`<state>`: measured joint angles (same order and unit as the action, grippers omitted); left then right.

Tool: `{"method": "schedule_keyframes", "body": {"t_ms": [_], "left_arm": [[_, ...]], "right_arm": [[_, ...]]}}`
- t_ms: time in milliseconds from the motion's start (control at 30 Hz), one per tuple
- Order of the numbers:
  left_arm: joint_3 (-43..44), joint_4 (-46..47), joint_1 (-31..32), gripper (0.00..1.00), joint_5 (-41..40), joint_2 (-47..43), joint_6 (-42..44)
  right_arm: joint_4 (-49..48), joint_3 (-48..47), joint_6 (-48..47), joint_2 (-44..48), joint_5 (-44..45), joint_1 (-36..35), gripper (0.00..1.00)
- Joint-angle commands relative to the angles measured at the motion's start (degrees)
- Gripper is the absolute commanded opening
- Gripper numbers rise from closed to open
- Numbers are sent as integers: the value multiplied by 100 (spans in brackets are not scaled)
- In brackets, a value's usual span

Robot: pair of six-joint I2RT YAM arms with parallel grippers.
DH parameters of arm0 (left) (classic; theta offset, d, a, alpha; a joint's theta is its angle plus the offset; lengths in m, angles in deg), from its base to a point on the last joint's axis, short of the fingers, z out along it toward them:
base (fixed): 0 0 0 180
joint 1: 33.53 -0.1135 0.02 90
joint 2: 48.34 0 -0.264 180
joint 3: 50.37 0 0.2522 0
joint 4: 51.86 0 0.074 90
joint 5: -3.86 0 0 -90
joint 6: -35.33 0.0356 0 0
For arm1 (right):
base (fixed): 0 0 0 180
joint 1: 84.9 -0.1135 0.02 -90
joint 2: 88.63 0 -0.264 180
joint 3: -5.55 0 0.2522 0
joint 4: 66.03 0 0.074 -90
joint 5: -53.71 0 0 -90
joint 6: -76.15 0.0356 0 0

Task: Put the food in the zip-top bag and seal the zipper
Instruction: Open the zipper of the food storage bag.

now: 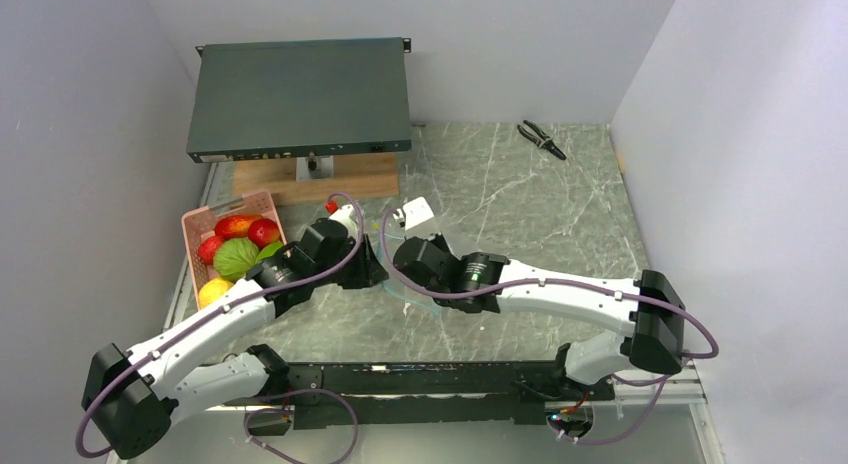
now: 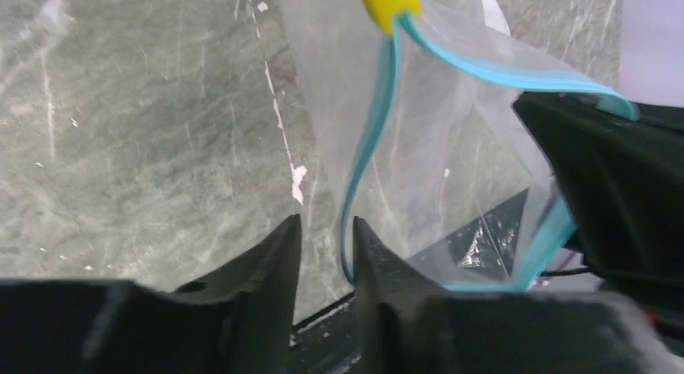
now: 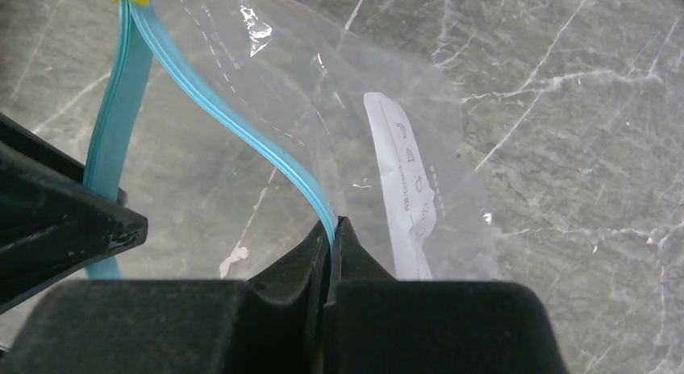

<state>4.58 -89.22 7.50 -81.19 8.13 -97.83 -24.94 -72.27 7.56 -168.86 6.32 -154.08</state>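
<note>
Right gripper (image 3: 332, 229): Filling the bottom of its own wrist view, its two black fingers (image 3: 282, 269) were pressed together on one lip of the zipper (image 3: 242, 132), pinning that side of the mouth.
Left gripper (image 2: 323, 233): Its fingers stood a narrow gap apart. The other teal lip hung into the gap against one finger, and no firm pinch was visible.
Zipper line: The two teal lips met at a yellow slider tab (image 2: 387, 3) at the far end and bowed apart toward the grippers. The mouth stood partly open, apparently the reason each arm was at a separate lip.
Zip-top bag (image 3: 323, 108): The clear film spread away from the fingers over the marble table (image 1: 520, 204), between the two wrists near the middle of the tabletop. A white printed label (image 3: 403, 189) showed on it, and nothing was seen inside.
Food (image 1: 236, 256): Red, green and yellow pieces sat heaped in a pink basket (image 1: 225, 205) at the table's left edge, just beside the left arm and apart from the bag.
Stage: By appearance, the bag was being held open for loading, with no item in it and sealing not yet due.
Risk: With both grippers at the mouth, one would likely have to let go to fetch fruit, and the limp film could sag shut.
Background: Pliers (image 1: 541, 139) lay at the far right, and a dark flat box (image 1: 300, 94) rested on a wooden block (image 1: 310, 179) at the back.
</note>
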Motion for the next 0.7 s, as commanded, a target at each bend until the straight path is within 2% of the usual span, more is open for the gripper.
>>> {"method": "schedule_keyframes", "body": {"t_ms": [0,33,133,267,433,567,667], "left_arm": [[155,-81,-30,52,84,-224,232],[139,-78,-34,60,77,-299,265],[81,-89,-27,71,-10,-587,355],[98,-230,-29,77,-178,-1032,530],[225,-705,-31,80,-472,-1629,724],[237,-1376,-30,81,-1371,-2204,606],[250,-2116,-27,86,-2612,-2473,135]], "right_arm": [[-194,-208,-56,-112,-51,-11,0],[-267,-172,-83,-85,-130,-8,0],[-453,-100,-168,-97,-269,-7,0],[-408,-174,-177,-238,-254,-3,0],[-408,-209,-92,-363,-359,4,0],[-444,-195,-43,-382,-415,-1,0],[-417,-193,-23,-352,-404,0,0]]}}
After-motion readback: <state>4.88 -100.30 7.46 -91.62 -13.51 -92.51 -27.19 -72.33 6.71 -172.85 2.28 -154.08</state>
